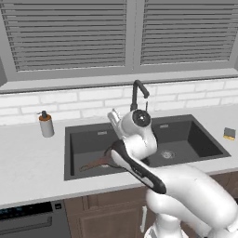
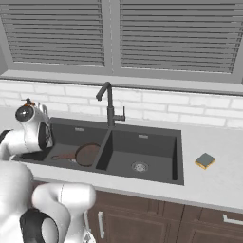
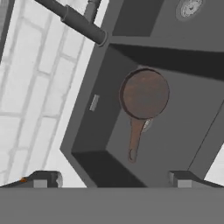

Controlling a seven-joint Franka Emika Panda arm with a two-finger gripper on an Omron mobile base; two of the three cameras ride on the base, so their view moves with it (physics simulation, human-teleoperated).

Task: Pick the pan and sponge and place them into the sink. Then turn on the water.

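Pan [image 3: 144, 93] lay flat in the left basin of the sink [image 3: 192, 131], straight ahead of the gripper [image 3: 112, 178], whose fingers [image 3: 180, 179] stood wide apart and held nothing. Its handle [image 3: 135, 139] pointed back toward the fingers. Beyond it rose the faucet [image 3: 74, 19]. Far off to the right, the sponge [image 2: 205, 161] sat on the counter [image 2: 213, 182].
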